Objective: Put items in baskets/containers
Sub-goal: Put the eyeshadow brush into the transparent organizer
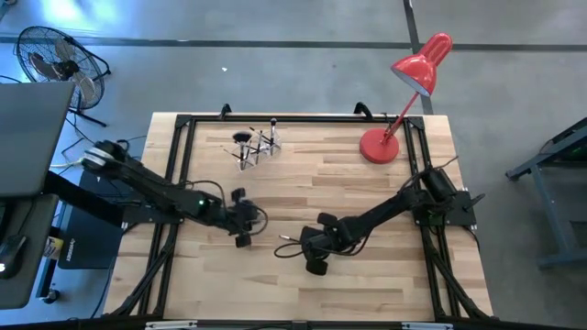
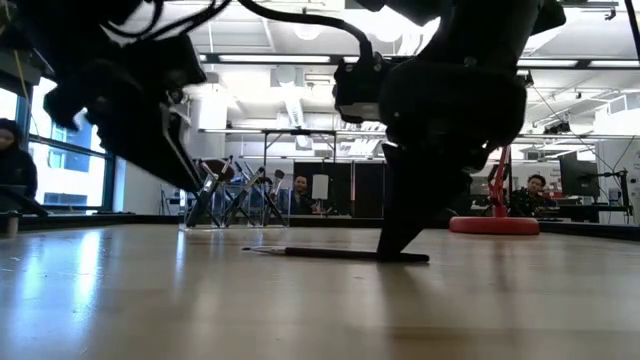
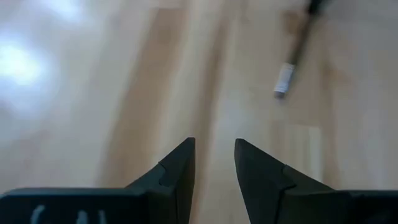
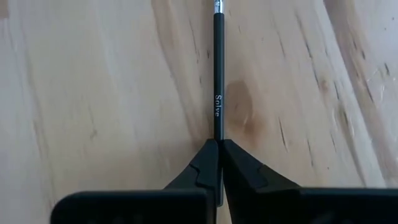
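Note:
One slim dark makeup brush (image 1: 291, 240) lies flat on the wooden table, and my right gripper (image 1: 306, 244) is shut on its handle. In the right wrist view the brush (image 4: 218, 74) runs straight ahead from the fingertips. My left gripper (image 1: 249, 218) hovers open to the left of the brush, touching nothing. Its wrist view shows the brush's silver ferrule (image 3: 283, 81) ahead of the open fingers (image 3: 214, 146). The clear holder (image 1: 257, 148) stands near the far edge with several brushes leaning in it, also seen in the low view (image 2: 235, 195). My right gripper (image 4: 219, 144) pinches the brush's handle near its plain end (image 4: 218, 127) between its two fingers. It comes slanting down from the table's right, with the fingers lying along the brush. The brush (image 2: 320, 252) lies flat on the table.
A red desk lamp stands with its base (image 1: 379, 146) at the far right of the table. A black frame (image 1: 183, 124) runs along the table's edges. A floor fan (image 1: 57, 57) and people at desks (image 2: 530, 190) are beyond the table.

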`<state>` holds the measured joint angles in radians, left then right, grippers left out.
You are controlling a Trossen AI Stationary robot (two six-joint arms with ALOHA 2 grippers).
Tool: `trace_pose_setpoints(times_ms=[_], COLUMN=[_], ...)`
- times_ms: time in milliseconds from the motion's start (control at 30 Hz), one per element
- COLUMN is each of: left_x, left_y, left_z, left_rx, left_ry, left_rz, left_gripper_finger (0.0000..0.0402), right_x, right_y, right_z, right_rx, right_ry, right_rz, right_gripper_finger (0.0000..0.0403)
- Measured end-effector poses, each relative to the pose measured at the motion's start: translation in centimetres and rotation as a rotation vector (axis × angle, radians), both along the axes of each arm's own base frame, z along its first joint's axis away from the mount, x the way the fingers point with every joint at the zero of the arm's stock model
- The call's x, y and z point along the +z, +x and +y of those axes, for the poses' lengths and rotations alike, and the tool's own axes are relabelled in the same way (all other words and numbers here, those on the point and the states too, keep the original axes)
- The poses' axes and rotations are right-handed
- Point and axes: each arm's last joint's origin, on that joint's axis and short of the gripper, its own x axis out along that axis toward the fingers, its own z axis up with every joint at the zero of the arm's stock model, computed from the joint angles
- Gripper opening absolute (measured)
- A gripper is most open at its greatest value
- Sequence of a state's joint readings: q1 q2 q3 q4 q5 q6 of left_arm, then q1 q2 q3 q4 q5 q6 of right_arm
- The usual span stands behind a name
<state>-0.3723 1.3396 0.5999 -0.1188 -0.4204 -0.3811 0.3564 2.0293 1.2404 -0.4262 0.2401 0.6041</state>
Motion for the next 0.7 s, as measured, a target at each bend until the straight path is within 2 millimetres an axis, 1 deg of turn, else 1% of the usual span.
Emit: trace_pose_setpoints(times_ms=[100,167,333,467,633,700], left_x=[-1.5,-2.5,-3.5,-4.0,-4.5,-5.0], left_y=[1.3,2.2,3.9,4.3,4.5,4.7], left_z=[-0.3,-0.2,0.8,1.2,1.2,1.1], left_rx=[-0.103,-0.143,-0.170,-0.236,-0.291,-0.293], left_ry=[-0.042,-0.092,-0.160,-0.149,-0.092,-0.090], left_rz=[0.025,0.032,0.005,0.009,0.016,0.020], left_gripper_finger=[0.0112,0.0112,0.0112,0.0112,0.0112,0.0112], right_x=[0.1,0.1,0.2,0.2,0.2,0.2], right_y=[0.3,0.5,0.8,0.8,0.9,0.9], right_z=[-0.1,-0.2,-0.3,-0.2,-0.1,-0.1], right_rx=[-0.005,-0.010,-0.038,-0.038,-0.036,-0.036], right_ry=[0.010,0.016,0.029,0.033,0.038,0.039], right_rz=[-0.022,-0.041,-0.077,-0.080,-0.086,-0.090], right_gripper_finger=[0.0007,0.0005,0.0006,0.0007,0.0004,0.0006])
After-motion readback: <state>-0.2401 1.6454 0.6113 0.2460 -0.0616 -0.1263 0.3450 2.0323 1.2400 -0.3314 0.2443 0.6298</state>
